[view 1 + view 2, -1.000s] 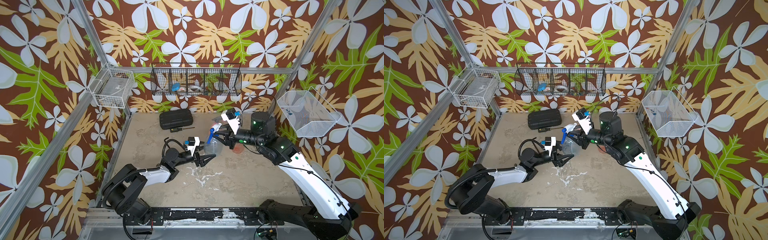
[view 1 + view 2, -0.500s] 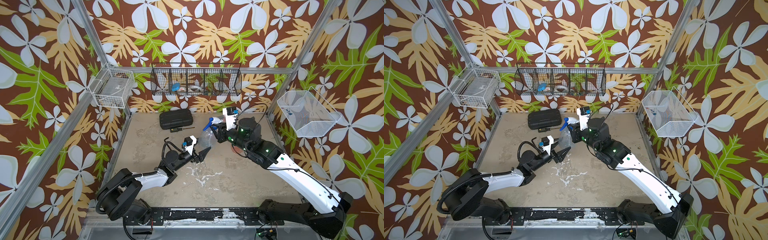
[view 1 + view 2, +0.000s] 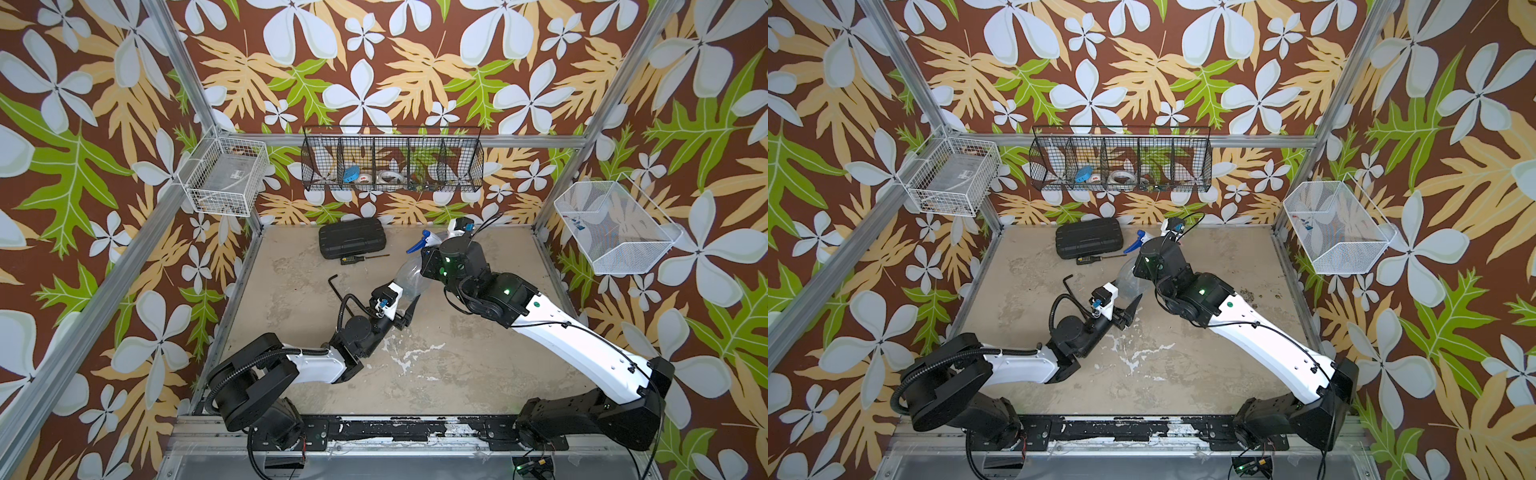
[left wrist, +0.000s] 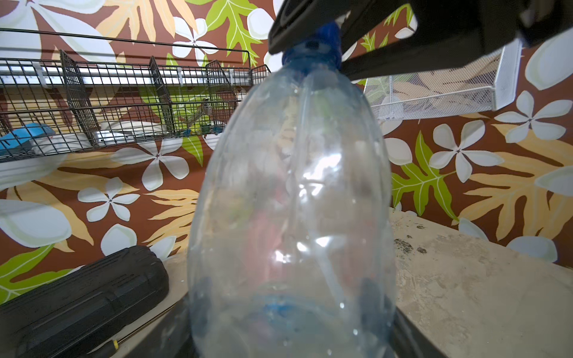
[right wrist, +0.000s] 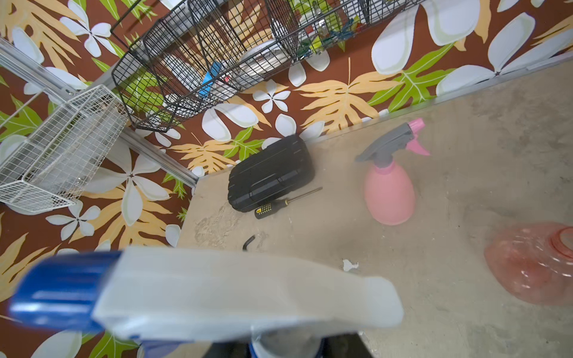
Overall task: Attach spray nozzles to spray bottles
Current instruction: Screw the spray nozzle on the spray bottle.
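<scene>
clear bluish bottle point(image 4: 294, 201), white-blue nozzle point(image 5: 232, 288); pink bottle point(image 5: 389, 195), grey-pink nozzle point(image 5: 390, 141); black case point(image 5: 269, 173).

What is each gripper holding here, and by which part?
The left gripper clamps the clear bottle low on its body; the right gripper grips the white and blue nozzle by its blue collar.

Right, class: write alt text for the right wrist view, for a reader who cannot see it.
A blurred white and blue spray nozzle fills the foreground, close to the camera. Beyond it on the table are a pink bottle with a pink and grey nozzle fitted, an orange bottle without one, a black case and a screwdriver.
</scene>
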